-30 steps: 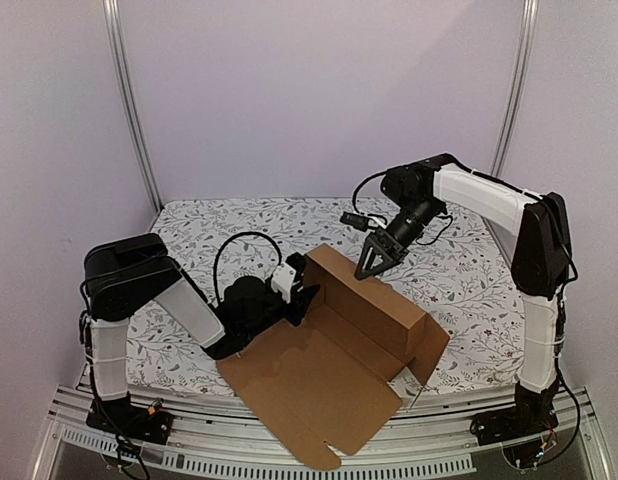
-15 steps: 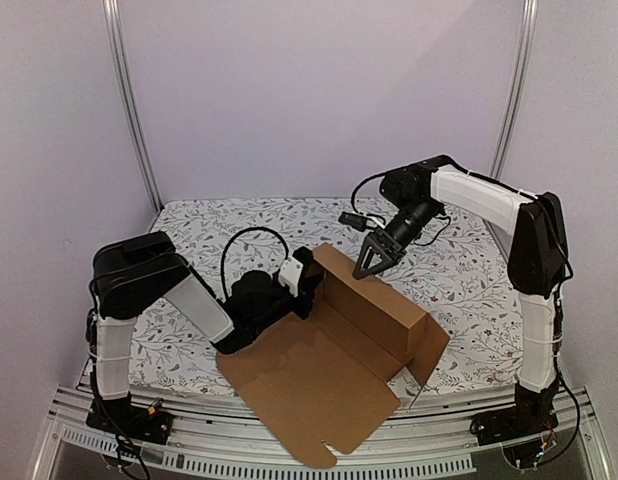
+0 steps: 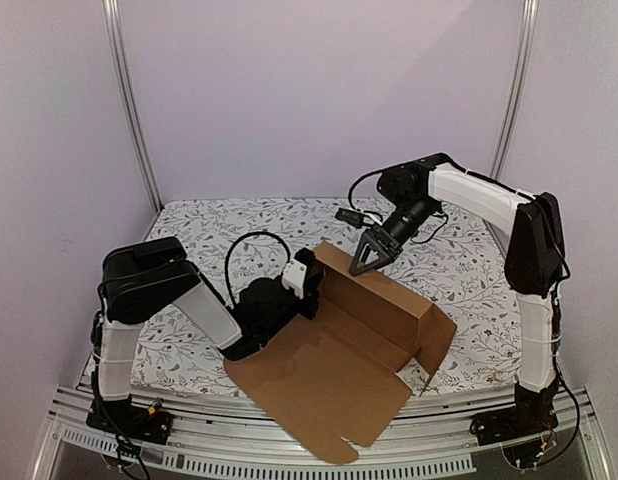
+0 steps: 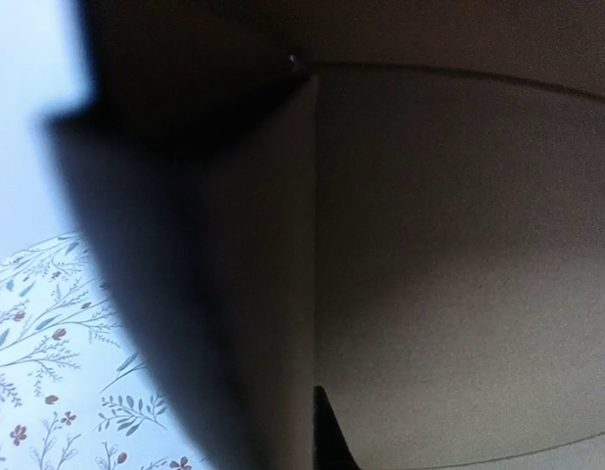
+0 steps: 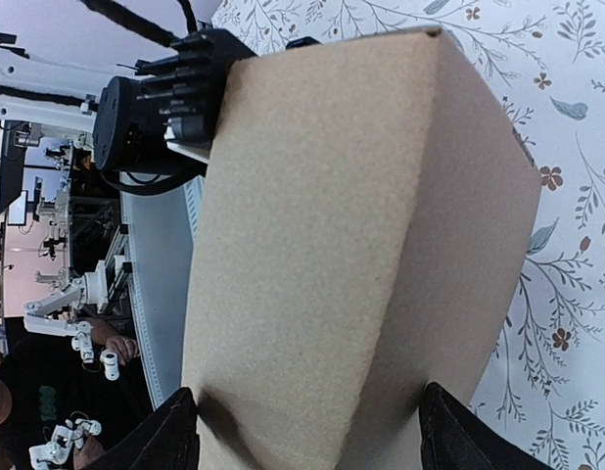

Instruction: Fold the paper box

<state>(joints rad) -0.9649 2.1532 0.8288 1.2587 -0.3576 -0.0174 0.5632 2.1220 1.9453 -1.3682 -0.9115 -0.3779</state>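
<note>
Left hand [image 3: 309, 290]: pinched shut on the upright left end flap of the paper box [image 3: 329, 375].
Paper box: in the middle of the floral worktop [image 3: 199, 225], half-formed. The base and front panel lie flat, with the front panel overhanging the near edge. The back wall and right end flap stand raised.
Right hand [image 3: 372, 266]: spread wide, fingers [image 5: 459, 431] astride the back wall's top edge, near its left corner.
</note>
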